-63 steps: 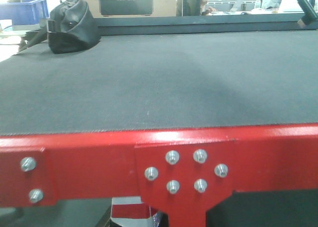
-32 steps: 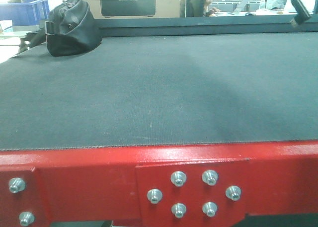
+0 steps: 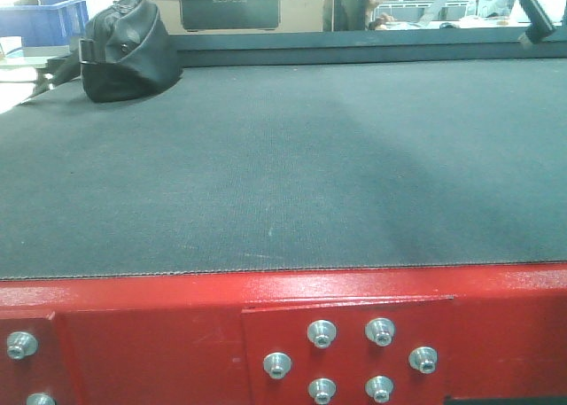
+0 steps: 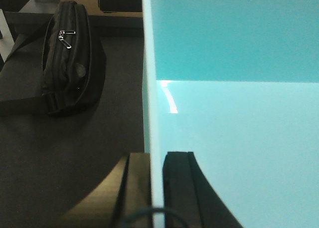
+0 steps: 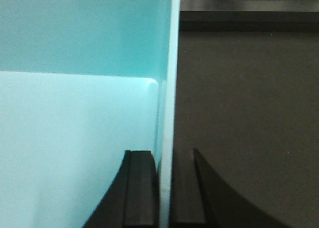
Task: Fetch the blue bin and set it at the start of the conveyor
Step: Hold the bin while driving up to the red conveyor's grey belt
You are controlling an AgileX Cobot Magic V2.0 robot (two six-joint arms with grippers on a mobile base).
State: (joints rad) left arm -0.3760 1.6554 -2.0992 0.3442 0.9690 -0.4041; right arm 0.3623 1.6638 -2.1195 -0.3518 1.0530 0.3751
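Both arms have the bin (image 4: 239, 113). The left jaws are clamped shut on its left wall, with the wall sandwiched between them, and the right jaws pinch the right wall the same way. So neither arm is nearer: the bin sits between them with its span running left to right. Outside each wall you can see the dark woven tabletop (image 5: 239, 113) below, i.e. the conveyor belt, so I'd say the bin is already over the start end. I can't tell if its bottom is touching or just above. The front view misses the bin completely and only shows the red frame (image 3: 159, 325) with the tabletop past it. One thing to watch is the black bag (image 4: 67, 58), further back and left of the left wall, clear of it. Straight down looks fine to me.
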